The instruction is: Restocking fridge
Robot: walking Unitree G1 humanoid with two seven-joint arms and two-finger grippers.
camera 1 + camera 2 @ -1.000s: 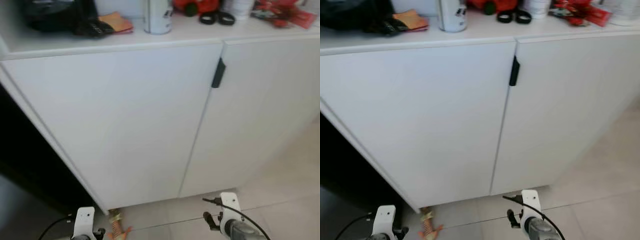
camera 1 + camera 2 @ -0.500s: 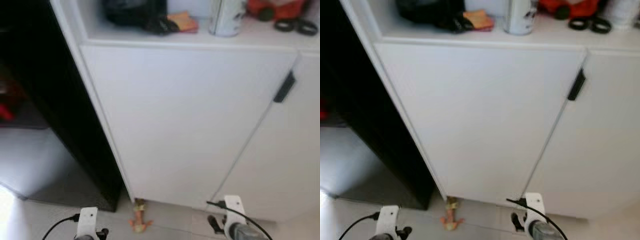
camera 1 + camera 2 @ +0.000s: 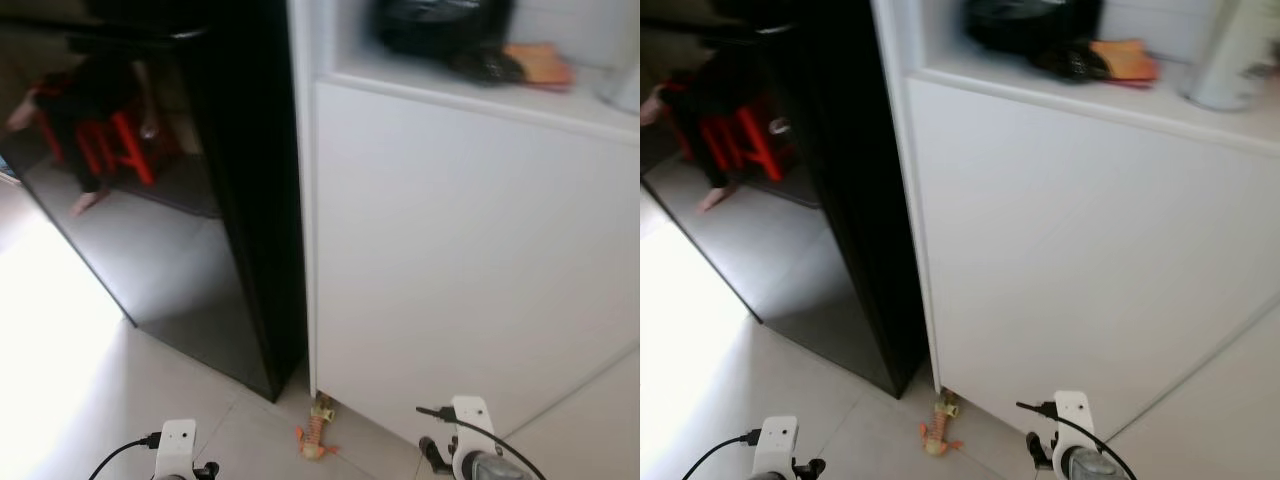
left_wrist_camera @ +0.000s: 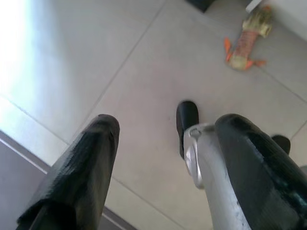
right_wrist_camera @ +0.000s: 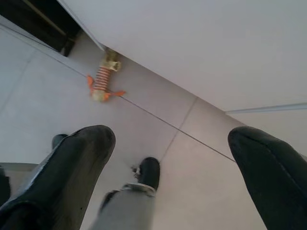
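A tall glossy black fridge (image 3: pixel 210 190) stands at the left, its front shut, beside a white cabinet (image 3: pixel 470 260). Its dark face mirrors a person seated on a red stool (image 3: pixel 100 140). Both arms hang low near the floor, with the left wrist (image 3: pixel 176 448) and right wrist (image 3: pixel 468 445) at the bottom edge. In the left wrist view my left gripper (image 4: pixel 163 158) is open over bare tiles. My right gripper (image 5: pixel 172 167) is open too, holding nothing, above the tiles by the cabinet's foot.
A small orange and yellow toy (image 3: pixel 318 437) lies on the floor at the cabinet's corner. On the counter sit a black bag (image 3: pixel 440 25), an orange cloth (image 3: pixel 537 62) and a white can (image 3: pixel 1232 60). Pale floor tiles (image 3: pixel 80 380) spread out left of the fridge.
The camera has swung left: the fridge now takes up the left half, and the cabinet's handle and most of the second door have slid out on the right. Both arms still hang as before.
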